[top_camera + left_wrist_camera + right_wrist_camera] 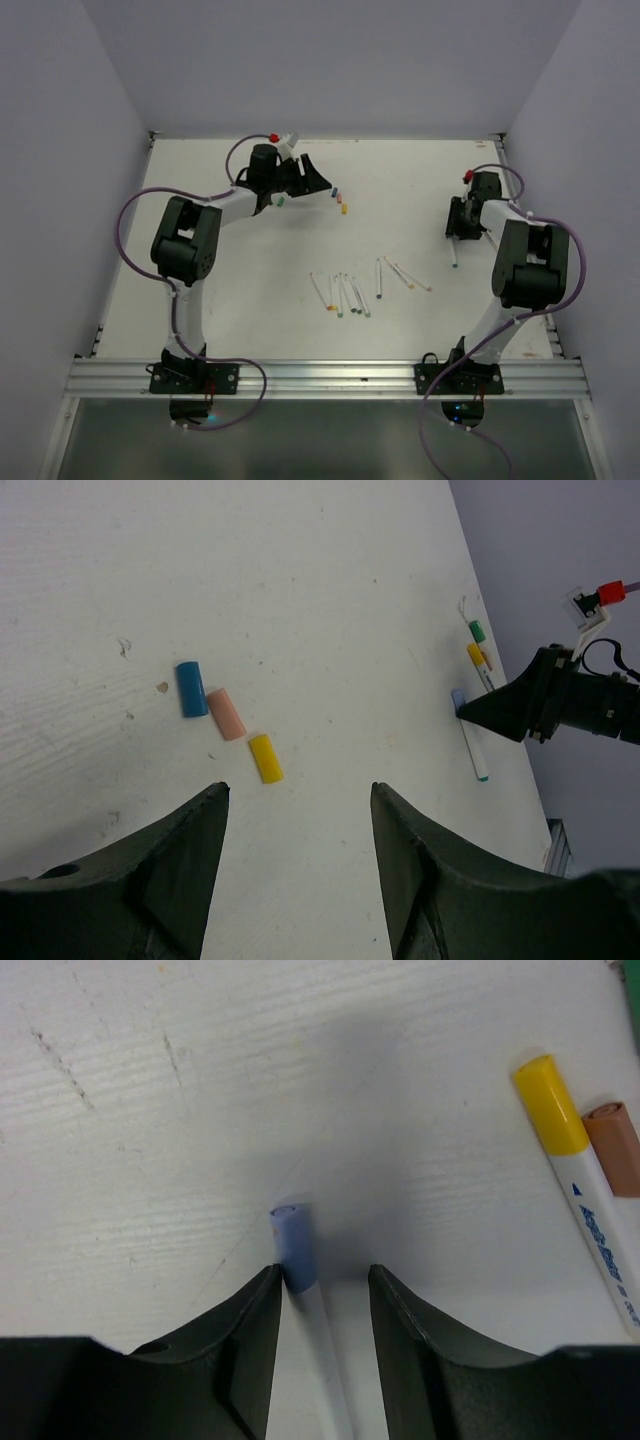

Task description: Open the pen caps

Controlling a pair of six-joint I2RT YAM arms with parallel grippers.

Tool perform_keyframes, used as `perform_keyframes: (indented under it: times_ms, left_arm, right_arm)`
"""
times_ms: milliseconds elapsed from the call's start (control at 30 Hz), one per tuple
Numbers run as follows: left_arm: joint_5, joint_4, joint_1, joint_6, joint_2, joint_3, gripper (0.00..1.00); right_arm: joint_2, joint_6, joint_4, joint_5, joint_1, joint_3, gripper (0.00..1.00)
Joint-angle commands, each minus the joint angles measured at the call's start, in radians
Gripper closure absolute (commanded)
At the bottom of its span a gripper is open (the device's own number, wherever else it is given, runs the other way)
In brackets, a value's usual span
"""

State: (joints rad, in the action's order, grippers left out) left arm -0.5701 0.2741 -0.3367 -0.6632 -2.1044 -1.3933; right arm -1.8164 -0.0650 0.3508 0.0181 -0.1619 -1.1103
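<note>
One pen (325, 1360) lengthwise between parted right fingers (235, 1360), blue cap (295, 1248) pointing away, left fingers (170, 870) spread

Bright, even overhead light, soft faint shadows, close foregrounds slightly blurred.

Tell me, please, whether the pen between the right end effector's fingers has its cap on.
Cap on: a pale blue cap covers the end of the white pen lying flat between the fingers of the right end effector.
</note>
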Motion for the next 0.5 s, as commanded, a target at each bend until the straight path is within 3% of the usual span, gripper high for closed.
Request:
perform_keyframes:
  times_ms: [0, 267, 300, 333, 367, 467]
  left_arm:
    - [-0.016, 0.05, -0.007, -0.015, 0.064, 0.008, 0.38]
    - [-0.027, 0.057, -0.013, -0.019, 0.076, 0.027, 0.38]
    - [-0.028, 0.057, -0.013, -0.019, 0.081, 0.028, 0.38]
    - [-0.031, 0.059, -0.013, -0.021, 0.083, 0.028, 0.38]
    - [-0.036, 0.062, -0.013, -0.024, 0.083, 0.028, 0.38]
    - [-0.074, 0.106, -0.021, -0.058, 0.081, 0.039, 0.38]
  right_arm:
    - [0.049, 0.011, 0.069, -0.015, -0.007, 0.042, 0.55]
    - [0.097, 0.011, 0.109, -0.058, 0.056, 0.105, 0.66]
    - [0.097, 0.008, 0.112, -0.064, 0.061, 0.109, 0.71]
    - [0.095, 0.008, 0.111, -0.06, 0.061, 0.11, 0.9]
    - [0.091, 0.008, 0.106, -0.052, 0.061, 0.112, 1.0]
    - [0.094, 0.02, 0.085, -0.023, 0.094, 0.109, 1.0]
